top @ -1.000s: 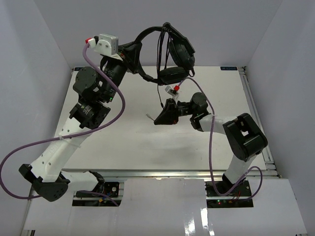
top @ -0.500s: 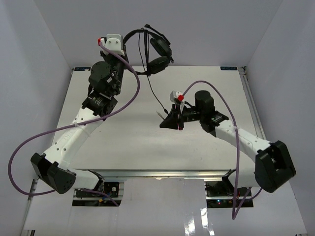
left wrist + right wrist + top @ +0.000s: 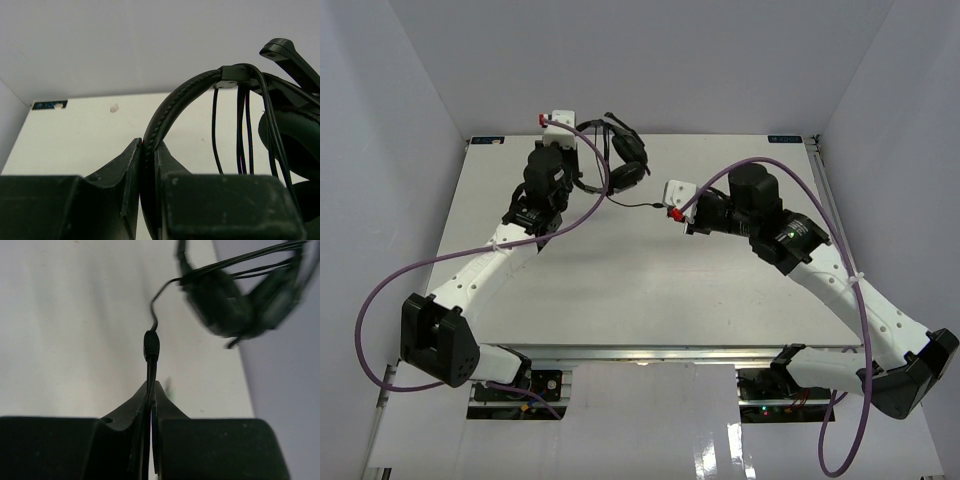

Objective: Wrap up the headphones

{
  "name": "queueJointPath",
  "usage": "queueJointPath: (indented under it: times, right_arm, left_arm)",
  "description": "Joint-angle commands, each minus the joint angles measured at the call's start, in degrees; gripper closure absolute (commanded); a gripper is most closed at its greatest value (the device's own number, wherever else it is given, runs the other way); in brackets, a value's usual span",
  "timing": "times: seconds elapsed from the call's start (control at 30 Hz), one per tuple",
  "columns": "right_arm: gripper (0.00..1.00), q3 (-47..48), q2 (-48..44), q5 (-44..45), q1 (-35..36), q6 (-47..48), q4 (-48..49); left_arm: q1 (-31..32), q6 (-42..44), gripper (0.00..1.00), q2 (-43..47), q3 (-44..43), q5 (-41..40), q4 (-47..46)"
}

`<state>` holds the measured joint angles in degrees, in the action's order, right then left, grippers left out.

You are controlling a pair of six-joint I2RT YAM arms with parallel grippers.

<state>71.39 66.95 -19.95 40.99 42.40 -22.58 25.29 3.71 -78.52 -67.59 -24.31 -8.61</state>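
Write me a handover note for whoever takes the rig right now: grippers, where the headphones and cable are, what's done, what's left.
The left gripper is shut on the headband of the headphones, held near the far edge of the table.
The right gripper is shut on the cable close to its end, to the right of the headphones.
Done: several cable strands already hang looped over the headband.
Left: the last stretch, running from the headphones to the right gripper, is not yet wound. Wrap it, then probably tuck the end.

A lab: white-walled booth encloses robot table.
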Motion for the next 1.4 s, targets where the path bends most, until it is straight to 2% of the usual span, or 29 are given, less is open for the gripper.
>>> queueJointPath:
  times: [0.0,0.17,0.37,0.67,0.9,1.03,1.37]
  right_arm:
    - [0.92,5.28,0.66,15.48,0.23,9.38,0.01]
    - [0.92,6.21,3.10,19.68,0.32,12.35,4.57]
    - [0.92,4.78,6.34,21.87,1.78,14.58,9.13]
    - [0.92,1.49,8.94,21.20,2.34,18.49,13.39]
    - [0.92,-0.67,8.60,20.37,2.01,19.79,13.14]
    - [0.92,-0.99,7.98,16.91,0.38,18.05,12.29]
    - [0.92,0.59,6.70,8.99,-3.43,9.66,11.39]
  left_arm:
    - [-0.07,-4.58,1.00,1.67,4.88,4.55,-1.26]
    - [0.56,-6.71,1.00,4.79,12.84,12.39,0.97]
    - [3.83,-7.42,1.00,9.54,18.35,22.23,3.44]
    - [10.86,-7.07,1.00,15.98,22.35,34.31,8.29]
    - [11.88,-5.26,1.00,23.80,24.62,37.99,12.48]
    - [11.88,-4.85,1.00,27.24,24.72,38.02,14.56]
    - [11.88,-4.48,1.00,26.92,23.23,36.92,15.58]
